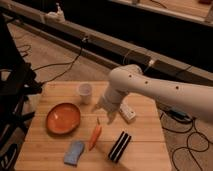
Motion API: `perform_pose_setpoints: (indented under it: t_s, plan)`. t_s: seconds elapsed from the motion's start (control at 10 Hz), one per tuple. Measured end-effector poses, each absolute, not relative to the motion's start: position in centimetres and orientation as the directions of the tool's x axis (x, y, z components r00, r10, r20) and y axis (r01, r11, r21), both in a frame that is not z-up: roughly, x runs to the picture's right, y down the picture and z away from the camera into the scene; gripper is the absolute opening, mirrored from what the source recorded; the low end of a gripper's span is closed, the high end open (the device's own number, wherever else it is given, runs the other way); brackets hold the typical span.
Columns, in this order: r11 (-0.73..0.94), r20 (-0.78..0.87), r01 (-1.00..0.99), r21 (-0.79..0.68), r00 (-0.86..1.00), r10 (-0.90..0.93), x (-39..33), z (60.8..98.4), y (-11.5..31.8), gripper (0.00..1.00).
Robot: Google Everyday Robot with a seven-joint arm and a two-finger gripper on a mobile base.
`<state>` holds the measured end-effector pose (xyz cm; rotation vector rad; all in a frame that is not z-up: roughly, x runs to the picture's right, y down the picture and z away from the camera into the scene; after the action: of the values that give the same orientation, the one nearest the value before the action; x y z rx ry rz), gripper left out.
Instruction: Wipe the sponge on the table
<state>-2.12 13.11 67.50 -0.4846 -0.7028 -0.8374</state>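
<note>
The light-blue sponge (75, 152) lies flat near the front edge of the wooden table (145, 152), left of centre. My gripper (104, 112) hangs over the middle of the table, just right of the white cup (86, 92) and above the top of the carrot (95, 136). It looks open, with nothing between its fingers. The sponge sits well in front of it and to its left, untouched. My white arm (165, 92) reaches in from the right.
An orange plate (63, 117) sits left of the gripper. A black ribbed block (120, 146) lies right of the carrot. A small white bottle (127, 112) rests partly under my arm. Cables run over the floor beyond the table's left and right edges.
</note>
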Motion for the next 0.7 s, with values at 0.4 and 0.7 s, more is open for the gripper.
perform_pose_setpoints:
  t_s: [0.4, 0.7]
  plan:
    - [0.589, 0.728, 0.799, -0.120, 0.474, -0.495, -2.1, 67.6, 13.2, 0.62]
    - [0.540, 0.750, 0.826, -0.160, 0.458, -0.478, -4.2, 69.6, 15.7, 0.62]
